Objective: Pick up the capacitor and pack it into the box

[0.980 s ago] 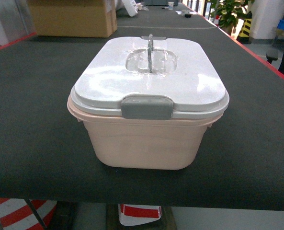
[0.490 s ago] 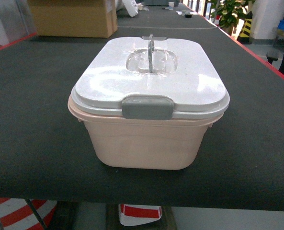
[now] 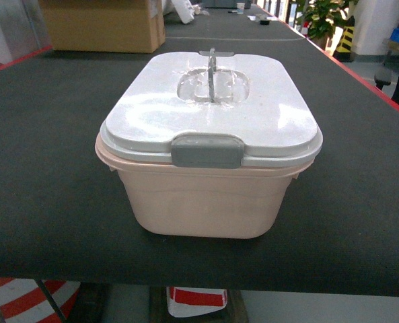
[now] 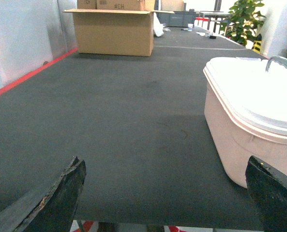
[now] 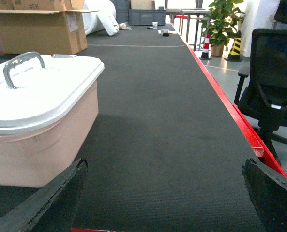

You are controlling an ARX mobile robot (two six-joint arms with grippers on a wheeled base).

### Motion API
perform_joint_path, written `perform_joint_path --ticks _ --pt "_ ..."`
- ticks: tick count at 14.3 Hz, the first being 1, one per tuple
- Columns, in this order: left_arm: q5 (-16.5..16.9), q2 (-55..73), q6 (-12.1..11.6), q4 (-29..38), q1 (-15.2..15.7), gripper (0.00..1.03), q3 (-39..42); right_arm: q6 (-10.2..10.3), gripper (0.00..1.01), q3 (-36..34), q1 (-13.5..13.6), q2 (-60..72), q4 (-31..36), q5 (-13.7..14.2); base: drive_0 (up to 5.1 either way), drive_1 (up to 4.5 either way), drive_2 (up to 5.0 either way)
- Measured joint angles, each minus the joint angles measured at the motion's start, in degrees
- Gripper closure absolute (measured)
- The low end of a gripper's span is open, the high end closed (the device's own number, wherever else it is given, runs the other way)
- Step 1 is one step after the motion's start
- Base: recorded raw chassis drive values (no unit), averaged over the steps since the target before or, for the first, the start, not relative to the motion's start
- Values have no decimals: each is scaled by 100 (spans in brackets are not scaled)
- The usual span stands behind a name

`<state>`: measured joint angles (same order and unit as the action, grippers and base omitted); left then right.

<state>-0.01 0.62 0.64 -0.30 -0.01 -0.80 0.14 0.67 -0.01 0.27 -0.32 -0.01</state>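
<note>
The box point(image 3: 209, 195), a pale pink tub, stands near the front edge of the dark desk point(image 3: 44, 202). Its white lid point(image 3: 209, 111) sits closed on top, with a grey clasp point(image 3: 207, 150) at the near end of the box and a grey handle point(image 3: 212, 74) upright over the lid's middle.

The left end effector point(image 4: 172, 193) hangs spread wide at the near edge of the desk, left of the box and apart from it, holding nothing. The right end effector point(image 5: 165, 193) is likewise spread wide and bare, to the right of the box.

Beyond the box, to its left, a brown cardboard carton point(image 3: 101, 25) rests on the desk. Farther back, right of the box, stands a green plant point(image 3: 320, 17), and a black chair point(image 5: 271, 82) sits off the desk's red edge.
</note>
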Motion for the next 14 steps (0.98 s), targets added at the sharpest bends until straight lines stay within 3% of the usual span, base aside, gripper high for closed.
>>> perform_joint_path --ticks 14 --pt "0 0 0 0 0 5 0 0 3 0 0 0 2 0 0 0 0"
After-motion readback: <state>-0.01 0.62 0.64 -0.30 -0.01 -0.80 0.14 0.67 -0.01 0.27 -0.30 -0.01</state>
